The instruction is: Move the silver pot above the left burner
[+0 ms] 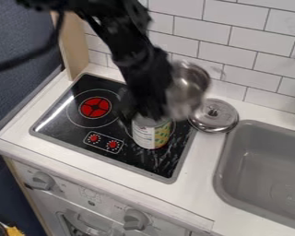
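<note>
The black gripper hangs over the right part of the stove, blurred, shut on the silver pot. Tilted and off the surface, the pot is at the gripper's right side, in front of the tiled wall. Part of its left side is hidden behind the arm. The left burner, with its red centre, lies to the left of the gripper.
A can with a patterned label stands on the right burner area, just below the gripper. A silver lid rests on the counter between stove and grey sink. A wooden panel rises at the stove's back left.
</note>
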